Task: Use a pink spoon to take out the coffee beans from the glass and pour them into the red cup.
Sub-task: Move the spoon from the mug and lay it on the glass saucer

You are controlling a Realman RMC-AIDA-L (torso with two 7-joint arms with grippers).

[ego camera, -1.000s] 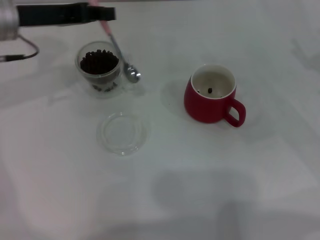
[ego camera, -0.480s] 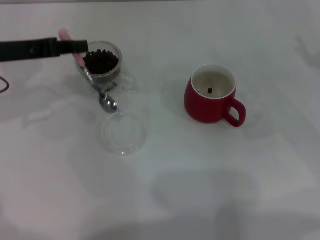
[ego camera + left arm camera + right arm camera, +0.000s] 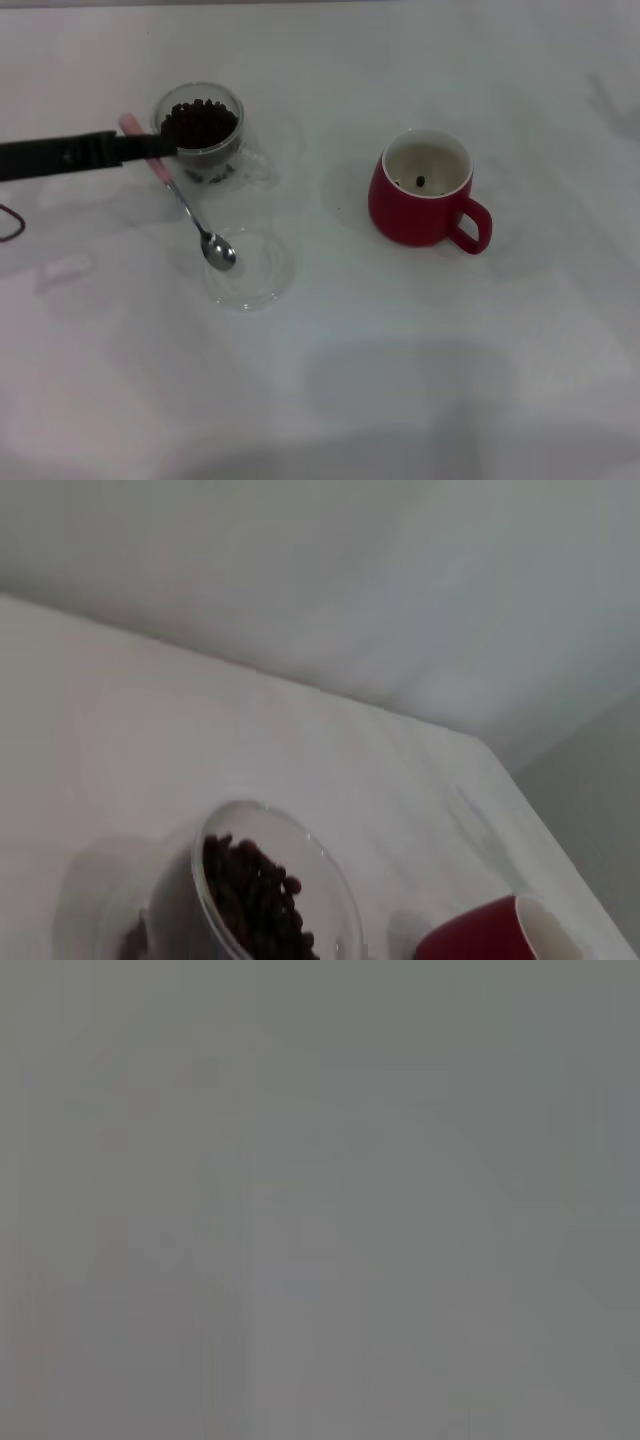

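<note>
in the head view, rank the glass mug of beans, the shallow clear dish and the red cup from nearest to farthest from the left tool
1. Clear double-walled glass mug of dark coffee beans: right beside the left tool, which holds the pink-handled metal spoon.
2. Shallow clear round glass dish: nearer the robot, under the spoon's bowl.
3. Dark red ceramic cup: far off to the right.

My left tool point(image 3: 160, 148): clamped on the pink spoon point(image 3: 185, 205) beside the glass point(image 3: 201, 135).
Spoon bowl: over the clear dish point(image 3: 250, 267).
Red cup point(image 3: 425, 195): at least two beans inside.
</note>
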